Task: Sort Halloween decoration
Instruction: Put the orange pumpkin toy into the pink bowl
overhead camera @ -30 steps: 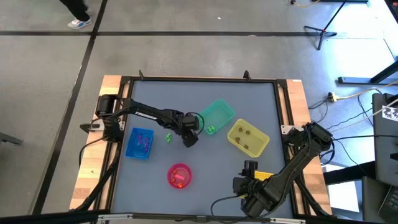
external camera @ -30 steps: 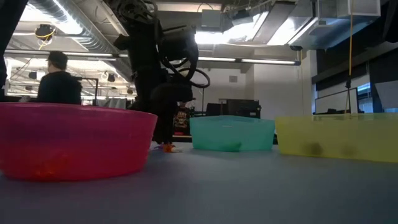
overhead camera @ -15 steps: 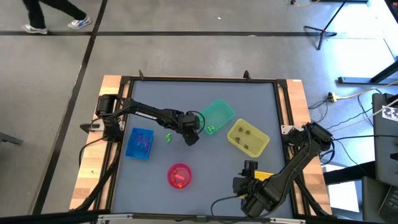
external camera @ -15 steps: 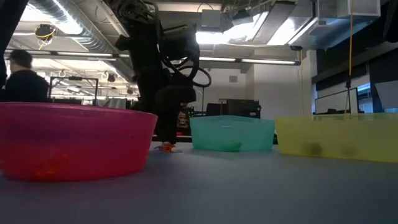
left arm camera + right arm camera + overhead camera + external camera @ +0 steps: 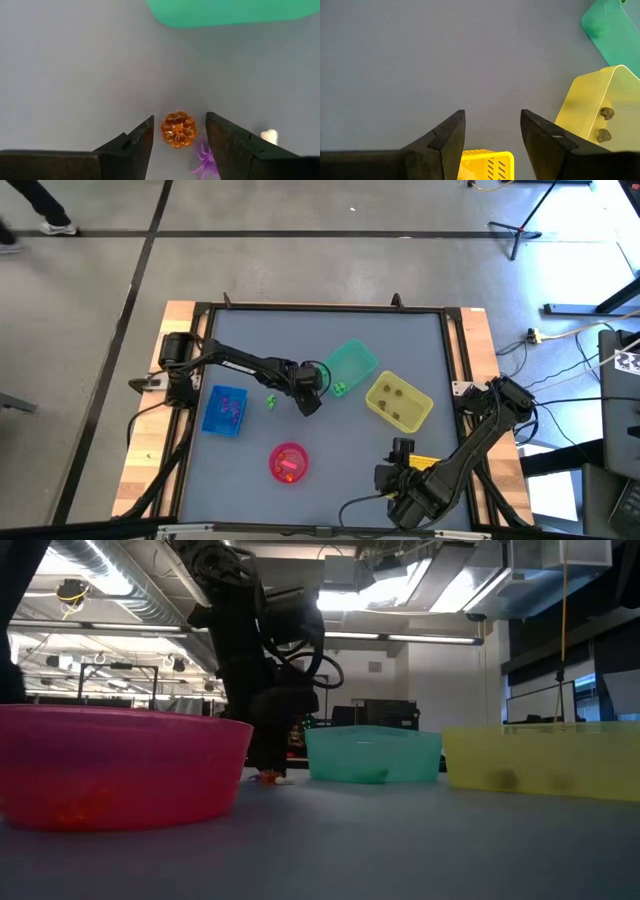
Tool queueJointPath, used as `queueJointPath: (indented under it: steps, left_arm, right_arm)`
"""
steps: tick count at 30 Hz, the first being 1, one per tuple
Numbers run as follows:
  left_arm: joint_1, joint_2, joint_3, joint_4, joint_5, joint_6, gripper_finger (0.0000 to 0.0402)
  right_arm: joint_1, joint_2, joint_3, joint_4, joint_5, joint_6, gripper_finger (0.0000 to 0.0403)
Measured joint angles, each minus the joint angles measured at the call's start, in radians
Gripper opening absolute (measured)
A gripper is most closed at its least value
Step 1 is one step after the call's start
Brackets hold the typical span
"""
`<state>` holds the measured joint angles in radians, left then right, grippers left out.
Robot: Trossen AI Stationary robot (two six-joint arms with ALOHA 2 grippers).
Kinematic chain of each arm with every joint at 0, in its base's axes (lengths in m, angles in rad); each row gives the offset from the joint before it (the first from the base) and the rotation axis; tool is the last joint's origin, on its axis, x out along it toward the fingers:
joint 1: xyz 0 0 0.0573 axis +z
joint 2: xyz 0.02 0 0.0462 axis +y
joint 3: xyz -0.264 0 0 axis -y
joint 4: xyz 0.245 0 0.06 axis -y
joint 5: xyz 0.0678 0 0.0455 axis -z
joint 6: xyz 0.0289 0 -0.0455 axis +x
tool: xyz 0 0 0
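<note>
Currently we note the left gripper (image 5: 177, 135) spread wide around an orange pumpkin trinket (image 5: 178, 129) beside the green bin (image 5: 351, 364), gripping nothing. That bin holds green pieces (image 5: 339, 388); the yellow bin (image 5: 398, 401) holds dark ones (image 5: 606, 113). Well away, the right gripper (image 5: 492, 131) idles open.

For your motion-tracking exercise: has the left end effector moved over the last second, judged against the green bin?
No. In the high view the left end effector sits at the same spot beside the green bin, open over the orange pumpkin.
</note>
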<state>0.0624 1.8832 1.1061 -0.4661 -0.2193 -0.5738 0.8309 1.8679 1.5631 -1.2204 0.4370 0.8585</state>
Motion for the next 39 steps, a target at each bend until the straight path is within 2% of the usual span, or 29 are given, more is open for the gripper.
queueJointPath:
  steps: [23, 33, 39]
  left_arm:
    - [0.001, 0.018, 0.003, -0.037, 0.032, -0.026, 0.0162]
    - [0.0, 0.019, 0.002, -0.041, 0.039, -0.026, 0.0095]
    - [0.0, 0.018, 0.001, -0.042, 0.039, -0.026, 0.0084]
  right_arm:
    - [0.0, 0.0, 0.0, 0.0, -0.001, 0.0, 0.0189]
    - [0.0, 0.0, 0.0, 0.0, -0.002, 0.0, 0.0189]
    - [0.0, 0.0, 0.0, 0.0, -0.002, 0.0, 0.0189]
